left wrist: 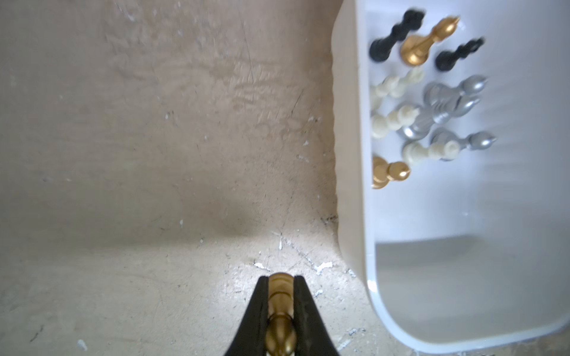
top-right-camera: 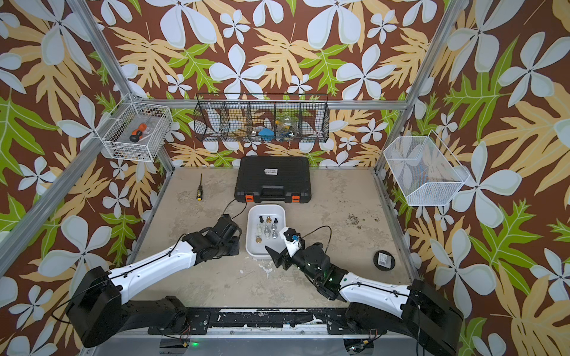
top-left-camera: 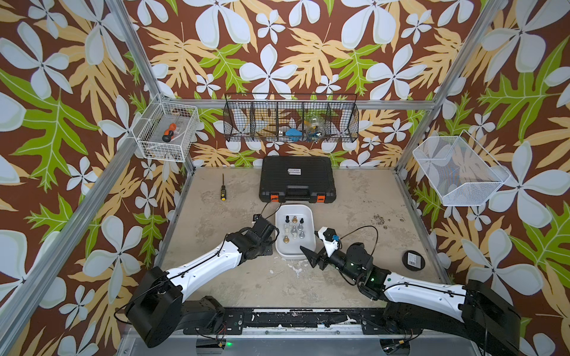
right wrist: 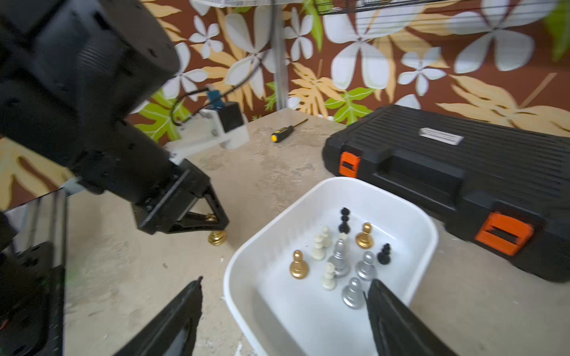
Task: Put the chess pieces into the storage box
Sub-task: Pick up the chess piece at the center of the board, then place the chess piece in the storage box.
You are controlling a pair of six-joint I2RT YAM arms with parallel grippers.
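Gold shows between the black fingers of the left gripper (left wrist: 280, 279), which are closed on a small gold pawn (right wrist: 217, 238) with a round base and knob top. The pawn is held upright at the lower centre of the left wrist view, its base low over the worn beige concrete-like tabletop (top-left-camera: 234, 277); whether it touches cannot be told. Just beside it, at the centre of both top views, the shallow white glossy plastic storage box (top-left-camera: 310, 212) with rounded corners is seen. A cluster of upright black, gold, cream and silver chess pieces (right wrist: 339, 255) is gathered in its far half. The right gripper (right wrist: 286, 281) is held with its jaws spread wide and empty over the box's near end. Above the box in a top view lies a ribbed black plastic toolcase (top-left-camera: 297, 178) with orange latches. Its white lid label is too small to be read, as is the label on a round black disc (top-left-camera: 413, 260) at the right.
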